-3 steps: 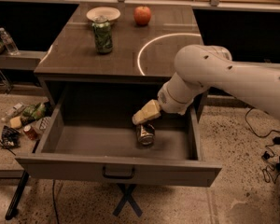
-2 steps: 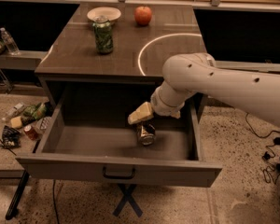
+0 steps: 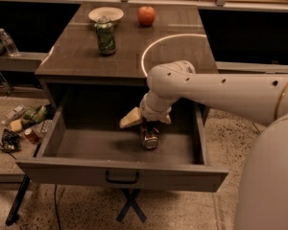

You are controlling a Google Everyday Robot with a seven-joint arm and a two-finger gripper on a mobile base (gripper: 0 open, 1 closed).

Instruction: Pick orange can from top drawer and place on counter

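Scene: a one-armed robot reaches from the right of the frame into an open cabinet drawer, seen from above and in front.

Top drawer: the top drawer [image 3: 120,172] is pulled fully out across the lower middle of the frame, its dark bar handle [image 3: 121,178] facing the viewer. This leaves the inside open from above, so the arm can come in.

Orange can: the orange can [image 3: 150,138] is on the drawer floor, right of centre. It appears to lie on its side, but that is not certain. Nothing else is visible in the drawer.

Tool: the tool [image 3: 145,123] hangs inside the drawer directly over the can. Its pale fingers [image 3: 132,119] look spread apart, one to each side of the can. They seem wide open with nothing gripped, placed to close around the can.

Arm: the white arm [image 3: 221,92] passes over the drawer's right wall and bends downward, with its upper part still above the cabinet top's front edge.

Worktop: the glossy worktop [image 3: 177,56] fills the upper middle of the frame, with a thin white arc [image 3: 145,54] marked on its right half.

Other items on the worktop: a green can [image 3: 105,35], a pale bowl [image 3: 105,14] just behind it and a red apple [image 3: 146,16] all sit towards the back.

Floor: wrappers and small litter [image 3: 26,126] lie at the left edge.

Stage, as a judgement: the grasp is being set up — the lift and the placing on top are not yet done.

Next, as a judgement: close on the can, then raise it without touching the drawer walls or the front edge of the top.
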